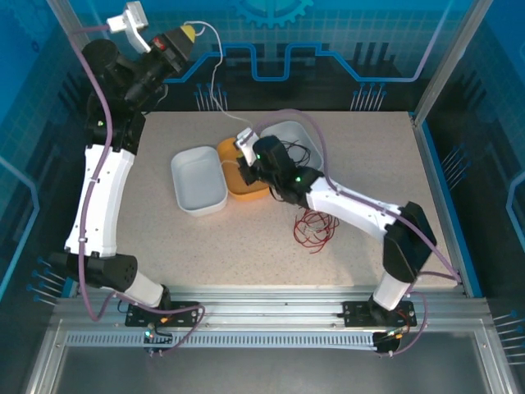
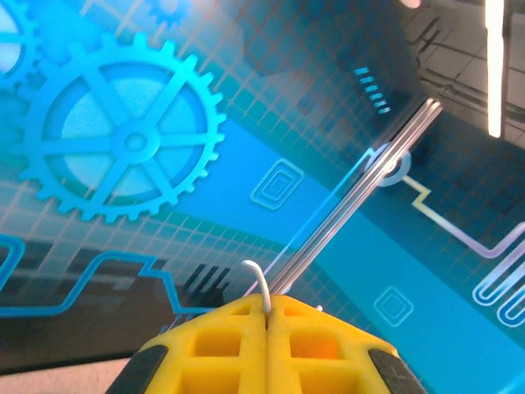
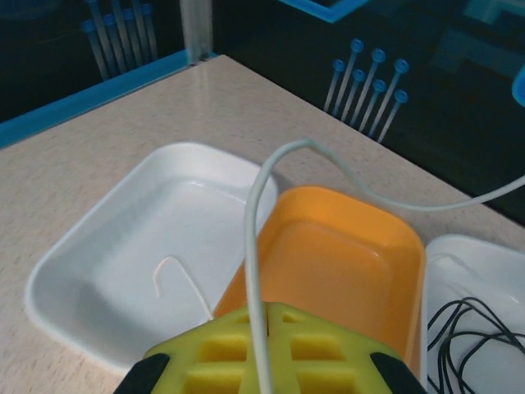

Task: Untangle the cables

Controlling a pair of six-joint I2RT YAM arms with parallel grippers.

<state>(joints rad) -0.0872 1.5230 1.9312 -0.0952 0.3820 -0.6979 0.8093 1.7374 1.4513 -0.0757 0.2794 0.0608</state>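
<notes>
Pinching white cable [image 3: 253, 230] between pressed-together fingers: right gripper [image 3: 267, 316], above orange tray [image 3: 344, 254]. Left gripper [image 2: 269, 308] – raised, clamps same cable near end. Black cable [image 3: 472, 336] in white tray [image 3: 484, 267]; red cable [image 1: 316, 228] on table [image 1: 369, 156].

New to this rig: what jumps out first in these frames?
The white cable, pinched in both shut grippers: the left gripper is raised high at the back left, and the right gripper sits low over the orange tray mid-table. Then the red cable, bunched on the table beside the right arm, and the black cable, lying in the far white tray.
</notes>
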